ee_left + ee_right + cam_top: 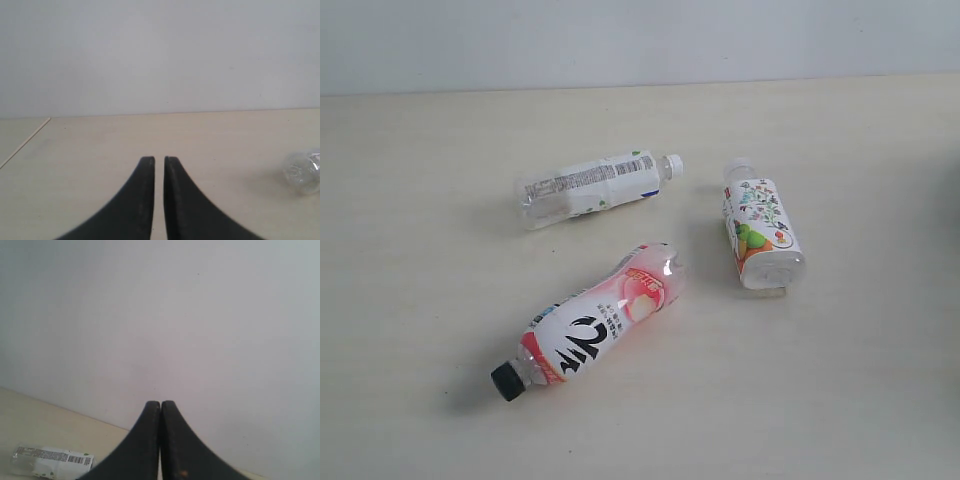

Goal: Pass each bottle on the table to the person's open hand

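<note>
Now: three bottles lie on the table (420, 300), both grippers are empty, and no open hand is in view.
From left: the left gripper (159, 161) is clenched to a thin slit on nothing, high over the table. The peach bottle (590, 335), white-label bottle (595, 185) and fruit-picture bottle (762, 225) lie on their sides, well apart, probably so each can be pinched singly. The right gripper (160, 404) is clenched and empty. No lime bottle is visible, and handover appears not yet begun.
</note>
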Action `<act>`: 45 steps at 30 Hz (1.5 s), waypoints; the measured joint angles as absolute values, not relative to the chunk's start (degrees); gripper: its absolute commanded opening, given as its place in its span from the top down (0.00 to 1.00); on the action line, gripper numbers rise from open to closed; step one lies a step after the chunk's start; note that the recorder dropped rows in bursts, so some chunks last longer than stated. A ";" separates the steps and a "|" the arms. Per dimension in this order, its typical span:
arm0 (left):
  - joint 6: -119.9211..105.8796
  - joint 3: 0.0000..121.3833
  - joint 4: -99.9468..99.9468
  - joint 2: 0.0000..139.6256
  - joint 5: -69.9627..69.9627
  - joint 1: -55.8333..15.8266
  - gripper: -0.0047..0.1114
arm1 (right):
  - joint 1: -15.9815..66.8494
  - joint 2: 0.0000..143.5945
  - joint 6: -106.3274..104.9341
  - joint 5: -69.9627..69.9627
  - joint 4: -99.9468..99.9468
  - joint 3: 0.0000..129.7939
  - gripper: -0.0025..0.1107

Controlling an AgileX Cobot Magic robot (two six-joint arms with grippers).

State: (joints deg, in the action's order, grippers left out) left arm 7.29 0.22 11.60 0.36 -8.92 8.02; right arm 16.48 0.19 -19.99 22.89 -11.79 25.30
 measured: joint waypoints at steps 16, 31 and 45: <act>7.29 0.22 11.60 0.36 -8.92 8.02 0.88 | 16.48 0.19 -19.66 22.89 -11.79 25.30 0.98; 7.29 0.22 11.60 0.36 -8.92 8.02 0.88 | 16.48 0.19 -19.21 22.89 -11.79 25.30 0.98; 7.29 0.22 11.60 0.36 -8.92 8.02 0.88 | 16.48 0.19 -15.96 23.11 -11.79 25.30 0.98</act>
